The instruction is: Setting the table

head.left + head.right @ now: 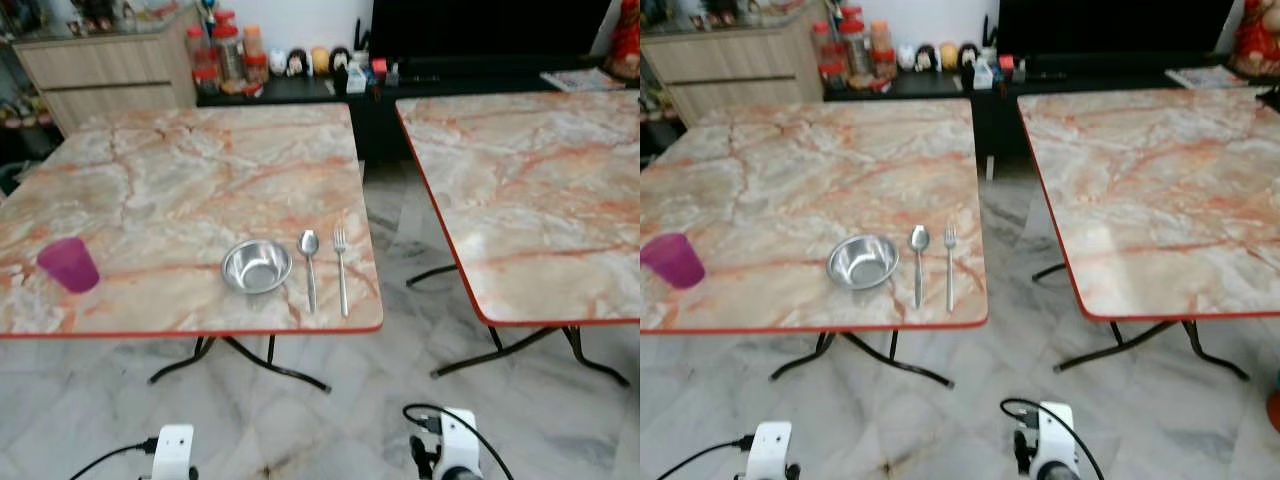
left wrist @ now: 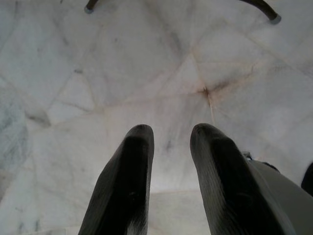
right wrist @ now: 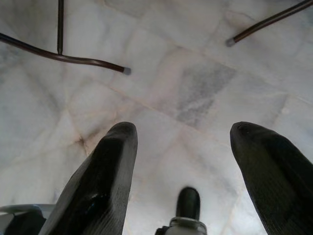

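bowl (image 1: 257, 266) well beyond lowered right pincer (image 3: 183, 132)

On the left table (image 1: 180, 180), a bowl (image 1: 257, 266), spoon (image 1: 309, 268) and fork (image 1: 341, 270) are set left to right near the front edge; a cup (image 1: 69, 265) is placed far left. A second table (image 1: 540, 190) is placed to the right.

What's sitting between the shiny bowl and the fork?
A spoon lies between the bowl and the fork, handle toward the table's near edge. The left eye view shows it.

Marble table (image 1: 170, 170) bears cup (image 1: 69, 265), bowl (image 1: 257, 266), spoon (image 1: 309, 266), fork (image 1: 341, 268).
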`<state>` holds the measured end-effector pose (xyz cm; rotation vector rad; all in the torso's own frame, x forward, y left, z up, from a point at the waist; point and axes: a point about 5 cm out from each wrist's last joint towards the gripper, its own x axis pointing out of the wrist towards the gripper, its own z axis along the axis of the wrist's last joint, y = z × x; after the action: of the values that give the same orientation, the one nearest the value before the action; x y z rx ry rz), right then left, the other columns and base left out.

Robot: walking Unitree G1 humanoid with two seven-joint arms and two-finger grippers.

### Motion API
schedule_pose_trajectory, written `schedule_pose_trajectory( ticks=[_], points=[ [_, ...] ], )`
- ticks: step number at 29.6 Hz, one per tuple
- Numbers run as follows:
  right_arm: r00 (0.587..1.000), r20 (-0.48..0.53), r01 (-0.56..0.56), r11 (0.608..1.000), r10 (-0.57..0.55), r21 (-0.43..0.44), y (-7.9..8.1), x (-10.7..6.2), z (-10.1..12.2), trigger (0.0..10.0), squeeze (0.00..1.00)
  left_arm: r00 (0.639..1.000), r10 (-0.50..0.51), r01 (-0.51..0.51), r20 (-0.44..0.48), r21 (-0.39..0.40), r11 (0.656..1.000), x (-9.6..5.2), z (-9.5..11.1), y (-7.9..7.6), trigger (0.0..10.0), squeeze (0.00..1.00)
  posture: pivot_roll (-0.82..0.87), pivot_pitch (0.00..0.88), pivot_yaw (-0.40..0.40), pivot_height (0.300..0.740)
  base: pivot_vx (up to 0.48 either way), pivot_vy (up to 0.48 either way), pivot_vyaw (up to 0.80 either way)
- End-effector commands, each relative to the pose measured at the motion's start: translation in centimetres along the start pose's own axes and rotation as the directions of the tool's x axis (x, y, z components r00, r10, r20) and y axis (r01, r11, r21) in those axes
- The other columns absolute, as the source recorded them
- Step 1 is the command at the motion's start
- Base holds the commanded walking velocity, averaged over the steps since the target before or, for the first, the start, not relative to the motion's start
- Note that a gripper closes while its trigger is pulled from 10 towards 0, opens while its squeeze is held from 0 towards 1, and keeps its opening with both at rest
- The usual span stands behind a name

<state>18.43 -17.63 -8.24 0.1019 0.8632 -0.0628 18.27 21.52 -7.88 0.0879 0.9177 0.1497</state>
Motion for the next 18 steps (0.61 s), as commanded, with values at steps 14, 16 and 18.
schedule_pose_trajectory(
  ticks=[14,16,18],
  points=[
    [1.000,-0.004,-0.016,1.000,0.016,-0.001,0.41,0.05,0.01,10.0,0.00,1.000,0.004,-0.004,-0.005,0.012,1.000,-0.10,-0.41,0.34,10.0,0.00,0.04,0.000,0.030,0.727,0.188,0.000,0.00],
    [1.000,-0.008,-0.022,1.000,0.022,-0.004,0.48,0.05,-0.05,10.0,0.00,1.000,0.016,-0.016,0.001,0.010,1.000,-0.16,-0.53,0.61,10.0,0.00,0.04,0.000,0.031,0.727,0.000,0.000,0.00],
    [1.000,-0.011,-0.027,1.000,0.027,-0.010,0.55,0.04,-0.11,10.0,0.00,0.999,0.033,-0.033,0.017,0.002,0.999,-0.27,-0.68,0.98,10.0,0.00,0.04,0.000,0.031,0.727,0.000,0.000,0.00]
  ],
)
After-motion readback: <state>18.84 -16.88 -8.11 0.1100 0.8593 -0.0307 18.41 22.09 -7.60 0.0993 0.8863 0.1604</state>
